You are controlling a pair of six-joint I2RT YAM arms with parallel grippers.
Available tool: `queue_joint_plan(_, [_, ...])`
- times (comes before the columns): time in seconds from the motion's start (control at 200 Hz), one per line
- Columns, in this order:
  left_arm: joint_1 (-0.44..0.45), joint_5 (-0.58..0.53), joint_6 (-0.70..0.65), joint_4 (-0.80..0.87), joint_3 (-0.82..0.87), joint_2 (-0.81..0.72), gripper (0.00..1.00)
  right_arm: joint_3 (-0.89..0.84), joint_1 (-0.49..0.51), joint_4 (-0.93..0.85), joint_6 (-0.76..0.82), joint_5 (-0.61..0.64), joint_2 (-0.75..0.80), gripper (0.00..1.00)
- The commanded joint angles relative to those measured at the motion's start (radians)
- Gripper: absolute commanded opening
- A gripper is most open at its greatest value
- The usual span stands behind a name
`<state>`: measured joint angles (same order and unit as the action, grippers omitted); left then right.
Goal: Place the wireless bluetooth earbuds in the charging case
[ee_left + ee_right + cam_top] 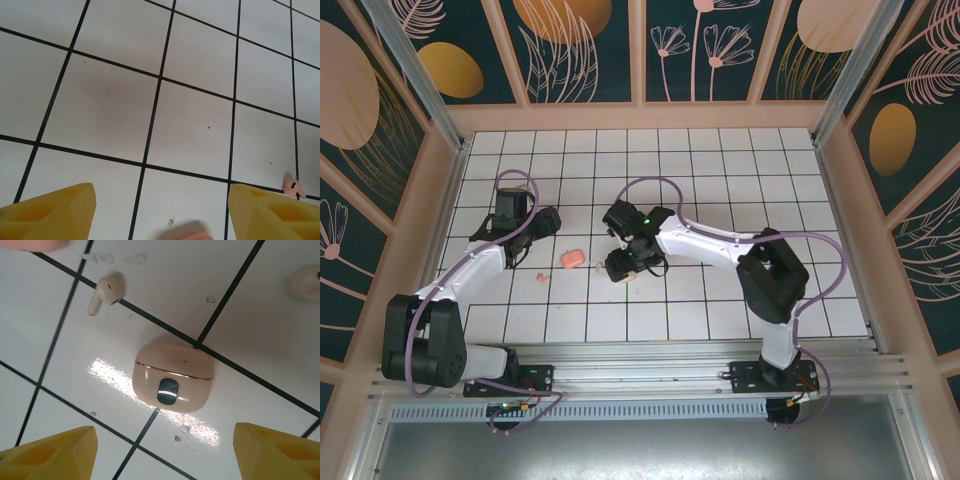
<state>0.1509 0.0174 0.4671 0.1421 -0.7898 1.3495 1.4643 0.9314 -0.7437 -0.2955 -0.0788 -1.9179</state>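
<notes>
The salmon-pink charging case [571, 259] lies on the tiled floor between the two arms; whether its lid is up I cannot tell. In the left wrist view only its blurred edge [197, 236] shows, at the bottom between the fingers. A tiny pink earbud [542, 276] lies just left of the case, and it also sits by a grid line [293, 186]. A pale cream earbud [106, 291] rests on a grid line. My left gripper [542, 222] [160, 200] hangs open above and behind the case. My right gripper [625, 265] [165, 440] is open to the right of the case, holding nothing.
A closed beige oval case with a dark centre [172, 376] lies under my right gripper. Another beige piece [305, 282] sits at that view's upper right edge. A pink blur [35, 244] shows at its top left. Low pink walls [640, 118] ring the floor.
</notes>
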Motion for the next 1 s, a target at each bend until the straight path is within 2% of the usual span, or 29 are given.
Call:
queue_joint_plan(0.0, [0.007,-0.017,0.006,0.03,0.003,-0.024,0.7,0.068,0.005,-0.059,-0.014,0.023,-0.058,0.72])
queue_joint_plan(0.21, [0.008,-0.033,-0.002,0.017,0.023,-0.049,0.7,0.145,0.004,-0.064,-0.027,0.028,-0.163,0.72])
queue_joint_plan(0.475, [0.009,-0.05,-0.022,0.017,0.032,-0.052,0.7,0.177,0.003,-0.072,-0.039,0.031,-0.224,0.71])
queue_joint_plan(0.671, [0.009,-0.043,-0.022,0.005,0.038,-0.052,0.7,0.191,-0.009,-0.077,-0.047,-0.009,-0.258,0.62])
queue_joint_plan(0.881, [0.011,-0.048,-0.028,0.01,0.035,-0.06,0.7,0.192,-0.006,-0.106,-0.059,0.003,-0.267,0.66])
queue_joint_plan(0.991, [0.01,-0.048,-0.031,0.009,0.034,-0.064,0.7,0.184,-0.003,-0.112,-0.062,0.014,-0.27,0.65])
